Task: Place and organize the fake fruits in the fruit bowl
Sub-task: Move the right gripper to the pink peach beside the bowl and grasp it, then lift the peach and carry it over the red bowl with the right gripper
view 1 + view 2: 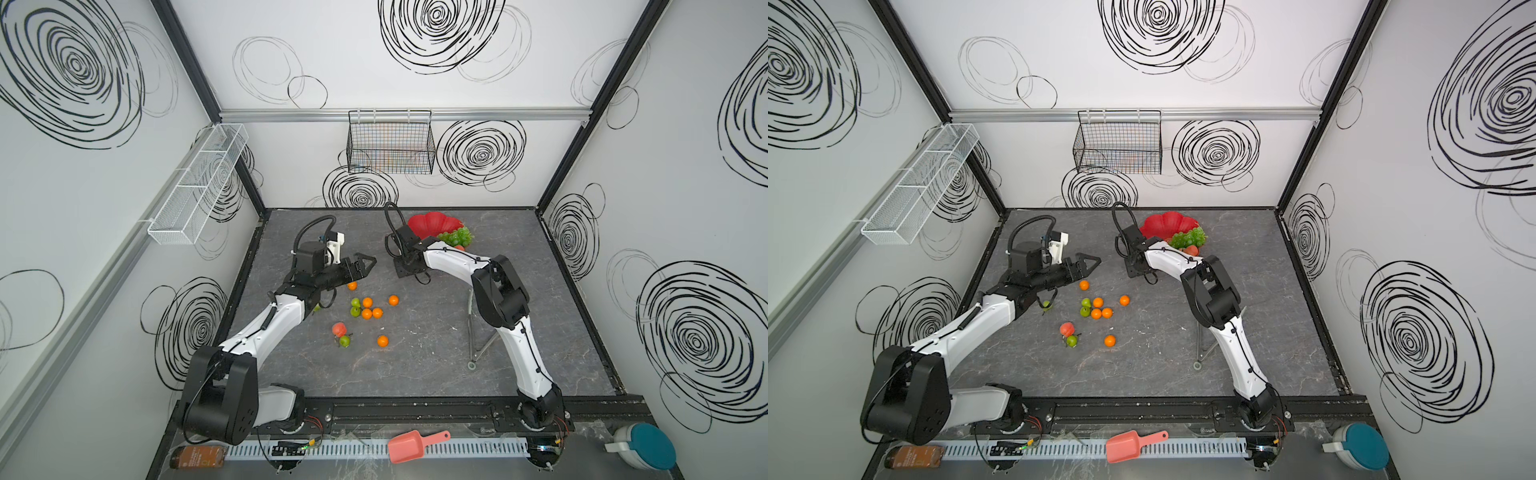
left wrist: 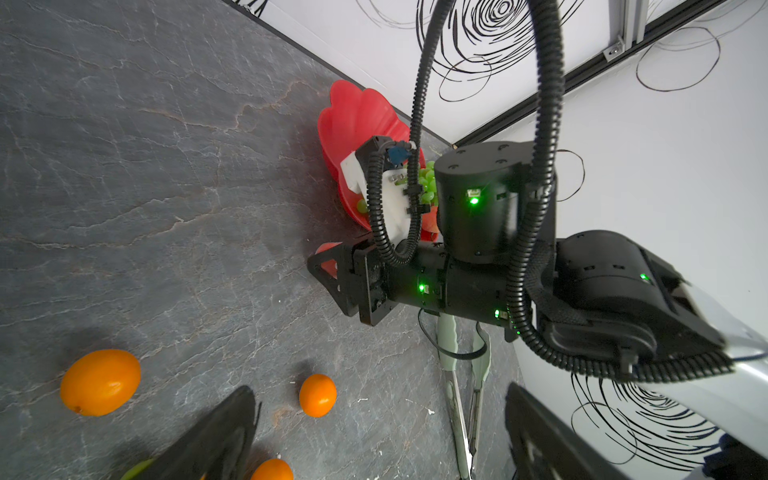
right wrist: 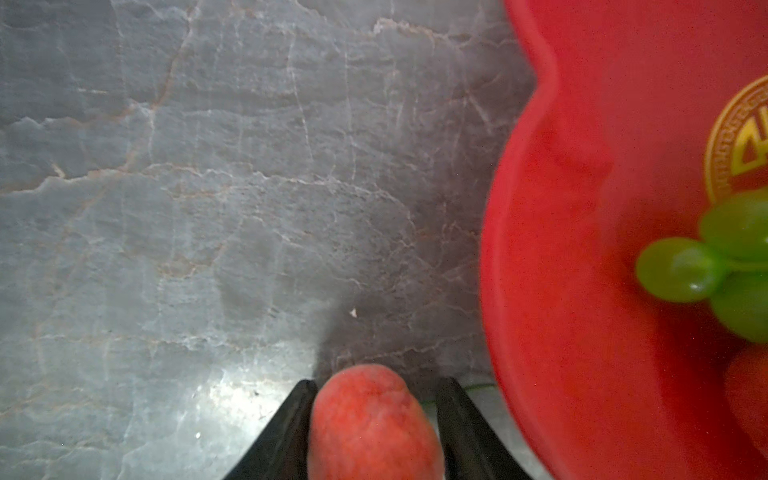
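The red fruit bowl (image 1: 428, 222) stands at the back of the table and holds green grapes (image 1: 456, 237) and a peach (image 1: 1191, 249). My right gripper (image 3: 376, 415) is low beside the bowl (image 3: 582, 291); its jaws are closed on a pink-red peach (image 3: 370, 428), holding it between both fingers. My left gripper (image 2: 374, 449) is open and empty above the table's left middle. Several oranges (image 1: 367, 302), green pears (image 1: 355, 302) and another peach (image 1: 339, 329) lie loose there.
Metal tongs (image 1: 473, 332) lie under the right arm. On the front ledge are a salmon-pink scoop (image 1: 415, 445), a brown bottle (image 1: 197, 457) and a teal-lidded container (image 1: 642, 453). Wire baskets hang on the back wall (image 1: 390, 145) and the left wall (image 1: 199, 183).
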{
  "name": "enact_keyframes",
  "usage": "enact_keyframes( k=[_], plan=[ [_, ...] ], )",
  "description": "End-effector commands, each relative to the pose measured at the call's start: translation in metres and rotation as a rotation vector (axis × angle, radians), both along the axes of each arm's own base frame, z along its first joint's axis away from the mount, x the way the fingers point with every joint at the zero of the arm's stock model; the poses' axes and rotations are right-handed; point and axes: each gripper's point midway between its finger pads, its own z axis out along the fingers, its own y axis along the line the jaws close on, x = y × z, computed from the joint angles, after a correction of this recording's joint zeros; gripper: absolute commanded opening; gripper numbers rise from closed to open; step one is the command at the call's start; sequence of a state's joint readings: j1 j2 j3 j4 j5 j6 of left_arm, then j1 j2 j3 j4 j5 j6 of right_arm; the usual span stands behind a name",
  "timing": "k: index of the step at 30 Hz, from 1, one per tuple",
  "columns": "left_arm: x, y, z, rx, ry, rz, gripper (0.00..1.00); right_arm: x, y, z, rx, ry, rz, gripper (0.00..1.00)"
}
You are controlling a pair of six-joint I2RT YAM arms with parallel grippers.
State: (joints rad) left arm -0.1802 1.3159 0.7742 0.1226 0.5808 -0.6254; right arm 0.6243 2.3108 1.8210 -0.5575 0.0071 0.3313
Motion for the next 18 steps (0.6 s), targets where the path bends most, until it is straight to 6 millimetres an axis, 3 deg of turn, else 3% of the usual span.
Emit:
enact_keyframes(
  k=[1, 9, 18],
  plan=[
    [0.004, 0.001, 0.005, -0.012, -0.034, 0.000, 0.96, 0.002, -0.003, 0.004, -0.019, 0.003, -0.001, 0.48],
    [0.004, 0.002, 0.006, -0.003, -0.041, 0.005, 0.96, -0.001, -0.001, 0.012, 0.005, 0.002, 0.004, 0.46],
    [0.001, -0.001, 0.015, 0.027, -0.083, 0.006, 0.96, -0.013, 0.005, 0.041, 0.092, -0.007, 0.018, 0.46]
  ],
)
